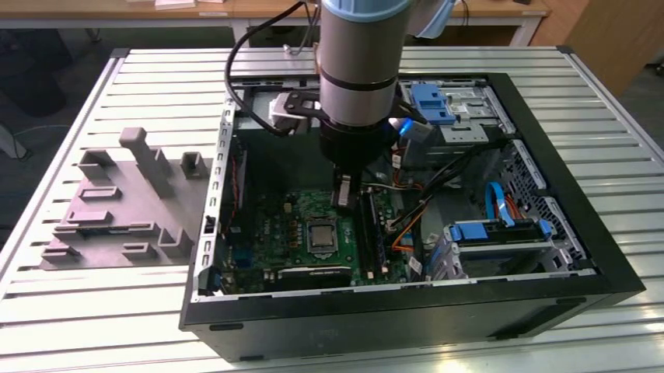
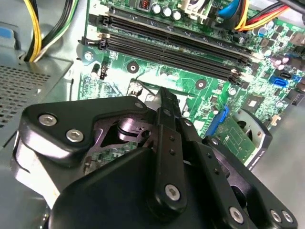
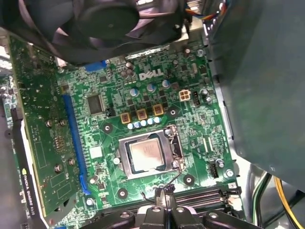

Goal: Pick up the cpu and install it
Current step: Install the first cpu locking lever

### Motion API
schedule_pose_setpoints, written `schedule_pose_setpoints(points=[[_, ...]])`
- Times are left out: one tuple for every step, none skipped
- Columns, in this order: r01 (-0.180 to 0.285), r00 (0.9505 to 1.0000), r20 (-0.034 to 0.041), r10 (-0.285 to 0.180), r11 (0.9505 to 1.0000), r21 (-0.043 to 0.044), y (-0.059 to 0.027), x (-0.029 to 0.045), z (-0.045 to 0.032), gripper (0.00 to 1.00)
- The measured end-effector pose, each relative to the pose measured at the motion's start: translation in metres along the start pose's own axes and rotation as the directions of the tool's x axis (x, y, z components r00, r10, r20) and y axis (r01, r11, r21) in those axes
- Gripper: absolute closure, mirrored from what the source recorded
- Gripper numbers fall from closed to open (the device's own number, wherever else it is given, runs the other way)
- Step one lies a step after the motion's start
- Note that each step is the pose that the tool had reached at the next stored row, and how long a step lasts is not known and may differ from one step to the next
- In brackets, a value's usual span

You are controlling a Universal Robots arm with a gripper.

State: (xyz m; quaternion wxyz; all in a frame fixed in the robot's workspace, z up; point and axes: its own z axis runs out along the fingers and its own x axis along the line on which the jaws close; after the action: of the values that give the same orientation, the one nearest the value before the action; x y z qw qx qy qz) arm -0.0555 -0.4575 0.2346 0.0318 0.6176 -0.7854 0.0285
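The cpu (image 3: 147,155) is a pale silvery square lying flat inside the silver socket frame (image 3: 123,164) on the green motherboard (image 3: 200,119). In the exterior view the cpu (image 1: 323,235) sits at the board's middle. My gripper (image 1: 343,200) hangs just above the board, a little behind the socket and beside the memory slots (image 2: 167,45). Its thin fingers stand together and hold nothing. In the first wrist view the gripper (image 3: 161,190) tips sit close to the socket's wire lever (image 3: 177,177). In the second wrist view the gripper (image 2: 163,93) points at the board.
The open black computer case (image 1: 581,280) lies on a slatted white table (image 1: 135,78). A grey fixture block (image 1: 114,210) stands at the exterior view's left. Inside the case are a fan (image 3: 109,19), a graphics card (image 3: 40,143), cables (image 1: 415,210) and blue drive bays (image 1: 498,233).
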Motion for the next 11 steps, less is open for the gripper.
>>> schedule_pose_setpoints(points=[[0.008, 1.0, 0.0002, -0.008, 1.0, 0.0007, 0.0001, 0.0002, 0.0005, 0.89], [0.015, 0.9999, -0.0002, -0.015, 0.9999, 0.0012, 0.0002, 0.0009, 0.0008, 0.89], [0.018, 0.9998, -0.0001, -0.018, 0.9998, 0.0014, 0.0002, 0.0023, 0.0012, 0.89], [0.019, 0.9998, 0.0, -0.019, 0.9998, 0.0016, 0.0001, 0.004, 0.0016, 0.89], [0.02, 0.9998, -0.0002, -0.02, 0.9998, 0.0016, 0.0, 0.0054, 0.0018, 0.89], [0.02, 0.9998, -0.0002, -0.02, 0.9998, 0.0017, -0.0001, 0.0059, 0.0023, 0.89], [0.02, 0.9998, 0.0, -0.02, 0.9998, 0.0017, -0.0002, 0.0062, 0.003, 0.89], [0.02, 0.9998, 0.0002, -0.02, 0.9998, 0.0018, -0.0004, 0.0065, 0.0038, 0.89], [0.022, 0.9998, 0.0, -0.022, 0.9998, 0.0018, -0.0005, 0.0069, 0.0046, 0.89], [0.025, 0.9997, -0.0001, -0.025, 0.9997, 0.0021, -0.0006, 0.0074, 0.0055, 0.89], [0.029, 0.9996, -0.0002, -0.029, 0.9996, 0.0024, -0.0006, 0.008, 0.0062, 0.89]])
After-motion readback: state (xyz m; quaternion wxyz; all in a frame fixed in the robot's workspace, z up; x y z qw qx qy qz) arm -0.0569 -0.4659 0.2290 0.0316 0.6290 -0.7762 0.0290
